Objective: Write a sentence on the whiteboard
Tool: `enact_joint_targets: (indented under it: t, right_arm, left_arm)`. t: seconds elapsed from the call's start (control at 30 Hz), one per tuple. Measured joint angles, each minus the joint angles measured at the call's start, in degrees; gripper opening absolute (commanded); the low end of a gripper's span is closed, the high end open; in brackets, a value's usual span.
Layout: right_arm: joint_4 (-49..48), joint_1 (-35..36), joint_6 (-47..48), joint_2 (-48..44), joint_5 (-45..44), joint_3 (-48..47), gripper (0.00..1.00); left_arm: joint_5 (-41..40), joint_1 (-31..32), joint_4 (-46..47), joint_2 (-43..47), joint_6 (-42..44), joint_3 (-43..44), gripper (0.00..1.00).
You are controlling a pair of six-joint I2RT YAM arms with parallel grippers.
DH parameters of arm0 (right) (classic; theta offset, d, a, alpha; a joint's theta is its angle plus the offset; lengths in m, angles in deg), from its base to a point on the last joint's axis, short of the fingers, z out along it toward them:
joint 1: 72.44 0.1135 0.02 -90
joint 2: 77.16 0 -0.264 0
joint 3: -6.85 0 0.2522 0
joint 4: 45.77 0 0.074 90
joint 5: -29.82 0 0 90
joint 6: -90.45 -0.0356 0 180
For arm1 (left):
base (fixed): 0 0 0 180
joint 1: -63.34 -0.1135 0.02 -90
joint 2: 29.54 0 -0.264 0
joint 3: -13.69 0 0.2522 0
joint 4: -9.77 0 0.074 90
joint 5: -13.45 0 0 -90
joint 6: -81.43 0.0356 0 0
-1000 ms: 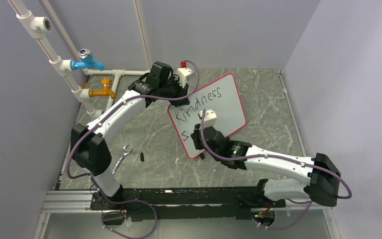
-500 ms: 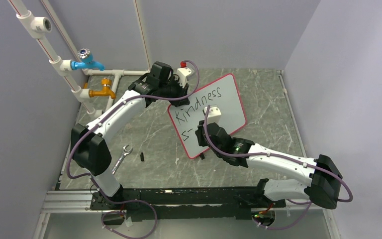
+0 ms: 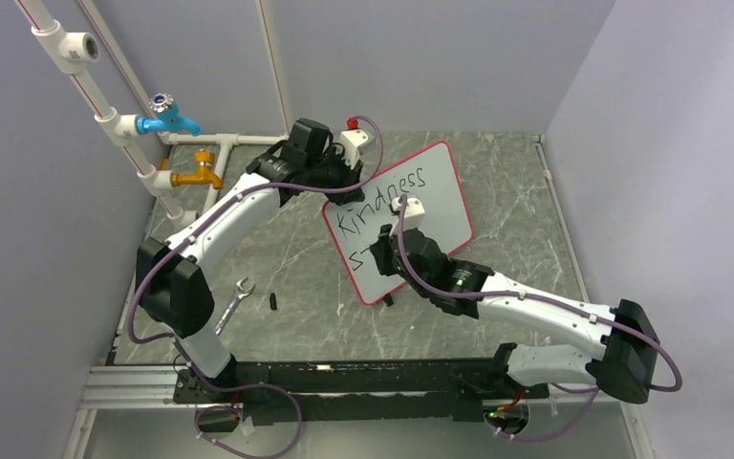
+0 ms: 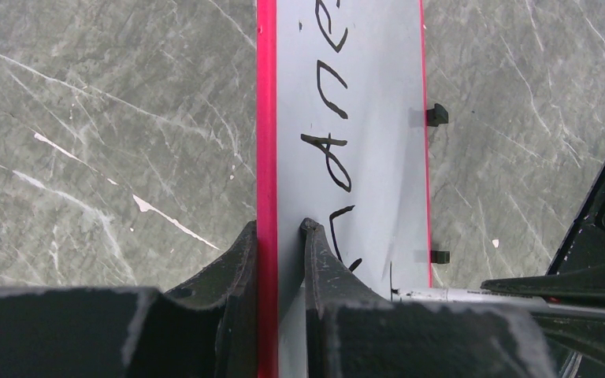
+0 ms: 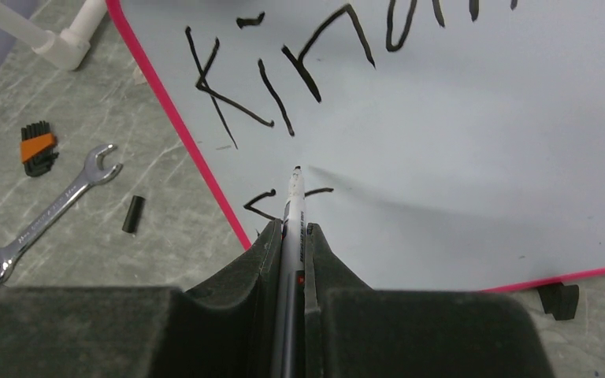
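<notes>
The whiteboard [image 3: 440, 206], white with a thin red rim, stands tilted on the table. My left gripper [image 3: 344, 182] is shut on its upper left edge, and in the left wrist view the jaws [image 4: 279, 228] pinch the red rim of the whiteboard [image 4: 378, 118]. The sentence [image 3: 382, 203] reads "Kindness" on the first line. Below it are an "s" and a short stroke [image 5: 261, 203]. My right gripper [image 5: 293, 230] is shut on a white marker [image 5: 294, 197], whose tip hovers over the board [image 5: 457, 157] near that stroke.
A wrench [image 3: 232, 304] and a small black cap [image 3: 274, 300] lie on the table left of the board. White pipes with a blue tap [image 3: 167, 120] and a yellow tap [image 3: 198, 177] stand at the back left. Grey walls enclose the table.
My right gripper has carried the marker up slightly. A short stroke has appeared after the "s". The left arm has stayed still.
</notes>
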Motion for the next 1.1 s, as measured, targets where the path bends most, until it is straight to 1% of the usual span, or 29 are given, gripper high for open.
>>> enact_joint_targets:
  t: [0.3,0.67,1.1]
  right_arm:
    - [0.0,-0.1,0.1,4.5,-0.5,-4.2,0.00]
    - [0.3,-0.1,-0.6,4.8,-0.5,-4.5,0.00]
    - [1.6,-0.1,-3.7,1.8,-0.4,1.0,0.00]
  left_arm:
    - [0.0,0.0,0.0,0.0,0.0,0.0,0.00]
    - [0.0,0.0,0.0,0.0,0.0,0.0,0.00]
    - [0.0,0.0,0.0,0.0,0.0,0.0,0.00]
